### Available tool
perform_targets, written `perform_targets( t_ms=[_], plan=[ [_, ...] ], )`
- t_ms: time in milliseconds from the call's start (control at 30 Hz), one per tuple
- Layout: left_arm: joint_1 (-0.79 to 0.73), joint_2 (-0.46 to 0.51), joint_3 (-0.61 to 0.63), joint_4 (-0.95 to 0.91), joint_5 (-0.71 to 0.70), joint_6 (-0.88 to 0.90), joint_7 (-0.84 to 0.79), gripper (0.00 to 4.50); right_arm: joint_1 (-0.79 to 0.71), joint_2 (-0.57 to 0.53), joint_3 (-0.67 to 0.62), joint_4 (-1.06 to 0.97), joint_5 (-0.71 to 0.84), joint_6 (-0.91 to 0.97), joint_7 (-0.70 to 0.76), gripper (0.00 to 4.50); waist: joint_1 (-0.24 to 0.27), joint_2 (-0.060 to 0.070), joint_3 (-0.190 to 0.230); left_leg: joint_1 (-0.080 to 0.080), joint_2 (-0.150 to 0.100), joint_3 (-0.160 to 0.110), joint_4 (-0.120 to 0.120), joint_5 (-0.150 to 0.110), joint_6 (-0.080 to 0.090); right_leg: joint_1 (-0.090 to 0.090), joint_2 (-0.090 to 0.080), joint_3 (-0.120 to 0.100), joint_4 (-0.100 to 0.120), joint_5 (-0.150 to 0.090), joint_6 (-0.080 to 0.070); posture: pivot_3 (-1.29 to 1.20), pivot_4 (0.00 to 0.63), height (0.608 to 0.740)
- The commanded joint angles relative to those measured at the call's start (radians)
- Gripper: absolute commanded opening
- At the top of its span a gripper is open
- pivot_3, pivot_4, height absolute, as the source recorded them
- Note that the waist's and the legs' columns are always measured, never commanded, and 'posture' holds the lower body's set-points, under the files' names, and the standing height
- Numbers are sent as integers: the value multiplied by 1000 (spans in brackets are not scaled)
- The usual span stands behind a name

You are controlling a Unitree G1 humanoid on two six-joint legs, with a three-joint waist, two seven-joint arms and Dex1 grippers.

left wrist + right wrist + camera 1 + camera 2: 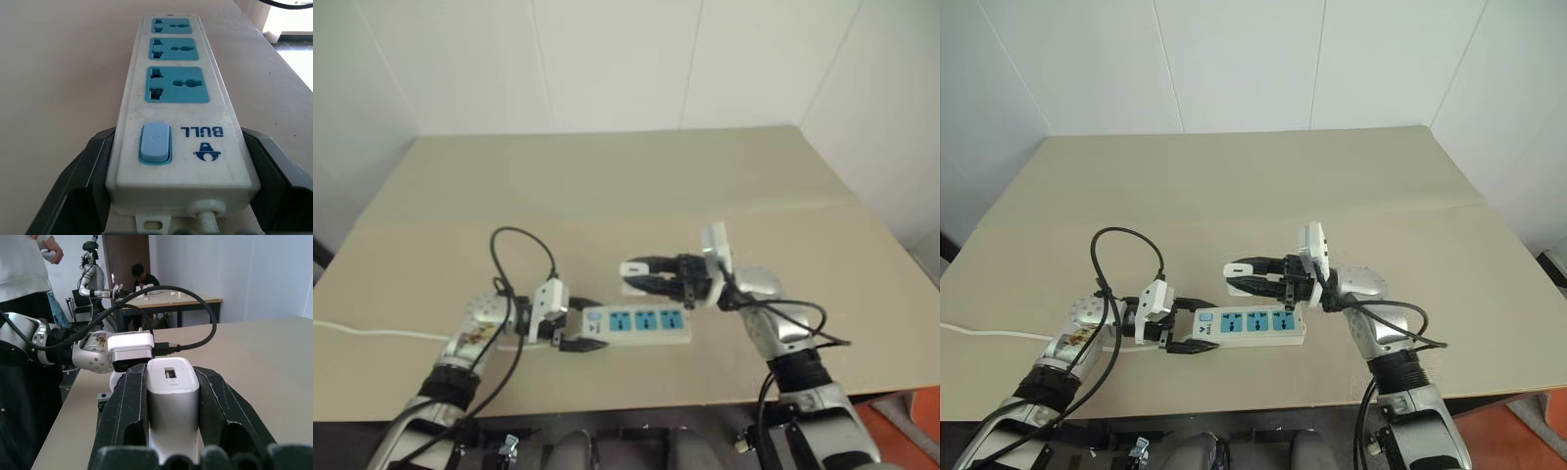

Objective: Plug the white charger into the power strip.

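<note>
Power strip (639, 323) near bench (607, 186) front edge, switch end gripped by left gripper (576, 325); right gripper (171, 396) clamps white charger (172, 382) above strip. Far bench open.

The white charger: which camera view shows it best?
The right wrist view: the white charger sits close up, clamped between the right gripper fingers. Both eye views show it small at the fingertips above the power strip. The left wrist view gives the strip instead.
</note>
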Motion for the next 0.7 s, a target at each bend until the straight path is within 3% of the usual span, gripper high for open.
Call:
perform_targets(
  t_ms=[33, 300, 700],
  plan=[
    [11, 33, 15, 34, 39, 22, 8, 3290, -12, 40, -3, 39, -11, -63, 26, 1117, -2, 0, 0, 1, 0, 0, 0, 0, 0, 0, 0, 0, 0, 0, 0, 0, 150, 740],
    [-5, 23, 9, 73, 57, -3, 6, 3290, -47, 85, -10, 184, -51, -105, 63, 1117, -12, 0, 0, 7, 0, 0, -1, 0, 0, 6, 0, 0, 0, 0, -1, 0, 150, 740],
    [-4, 8, 0, 68, 54, 6, 10, 3290, -42, 125, -3, 207, -68, -99, 70, 1117, -16, 0, 0, 11, 0, 0, -1, 0, 0, 10, 0, 0, 0, -1, -1, 0, 150, 740]
  ],
)
